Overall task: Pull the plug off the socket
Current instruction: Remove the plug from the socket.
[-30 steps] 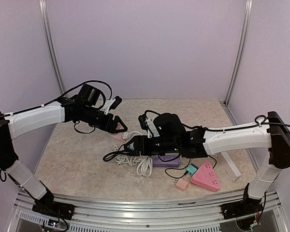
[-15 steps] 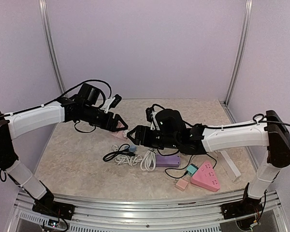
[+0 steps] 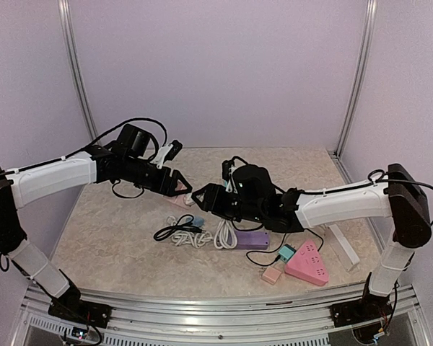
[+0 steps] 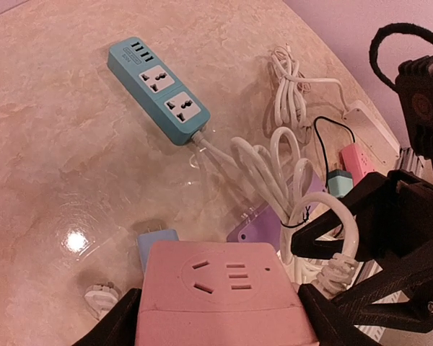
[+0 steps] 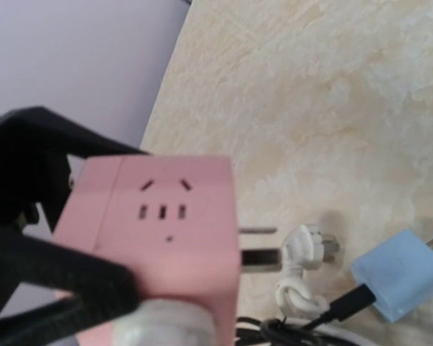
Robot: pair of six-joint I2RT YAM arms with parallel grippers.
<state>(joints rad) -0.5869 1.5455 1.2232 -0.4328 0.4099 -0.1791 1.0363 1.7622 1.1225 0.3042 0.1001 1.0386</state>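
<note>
Light-blue plug [image 5: 400, 277] lies loose on the desk [image 4: 50, 144], its prongs bare and its black lead trailing off below it. It sits clear of the pink socket [image 4: 227, 295], just beside a small white plug [image 5: 303, 259] that also rests on the desk.

The socket is a pink cube held off the surface, its face of slots turned up toward the left wrist camera. The left end effector [image 4: 220, 317] is clenched on it, one black finger pressed against each side.

The right end effector [image 4: 302, 268] hangs close to the socket's right side. Its fingers stand somewhat apart with a loop of white cable [image 4: 274, 173] running across them, and I cannot tell whether they pinch that cable or only lie against it.

Farther out on the desk a teal power strip [image 4: 159, 90] lies flat, joined to the white cable. A purple strip [image 3: 249, 239] and a pink triangular socket [image 3: 307, 263] lie nearer the right arm's base.
</note>
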